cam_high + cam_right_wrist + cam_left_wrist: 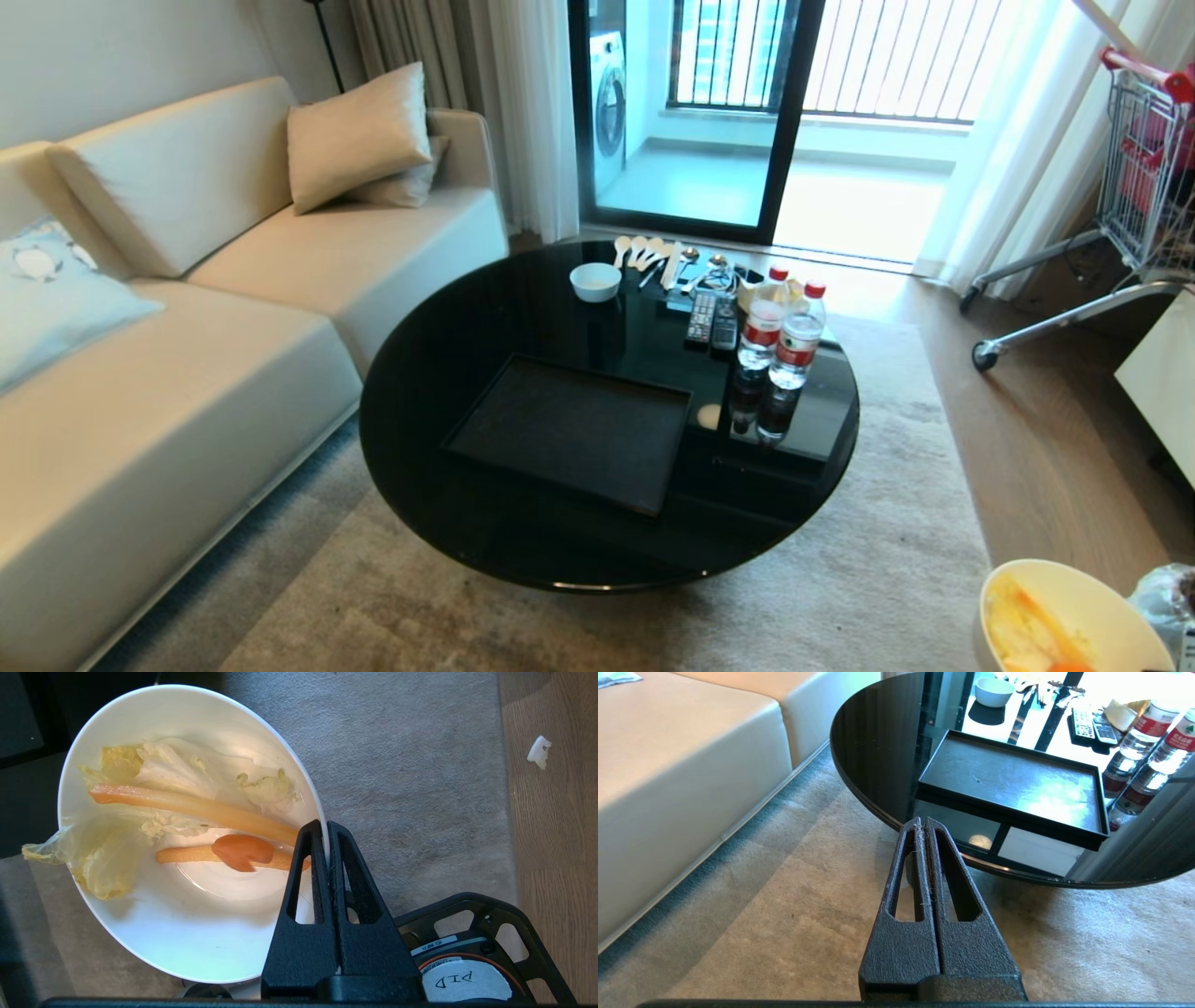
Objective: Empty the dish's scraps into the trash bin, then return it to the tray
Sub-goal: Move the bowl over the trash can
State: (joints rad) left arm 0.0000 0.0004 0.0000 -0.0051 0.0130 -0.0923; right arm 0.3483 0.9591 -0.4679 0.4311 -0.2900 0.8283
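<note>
Dish: tilted over the rug, rim pinched by the right gripper.
Tray: bare, on the table.
Left gripper: fingers together, over the rug.

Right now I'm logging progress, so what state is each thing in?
dish: held by its rim, off the table, scraps inside.
scraps: not yet dumped.
tray: empty, on the black table.
right gripper: shut on the dish rim.
left gripper: shut, empty, above the carpet.
water bottles: upright, capped.
</note>
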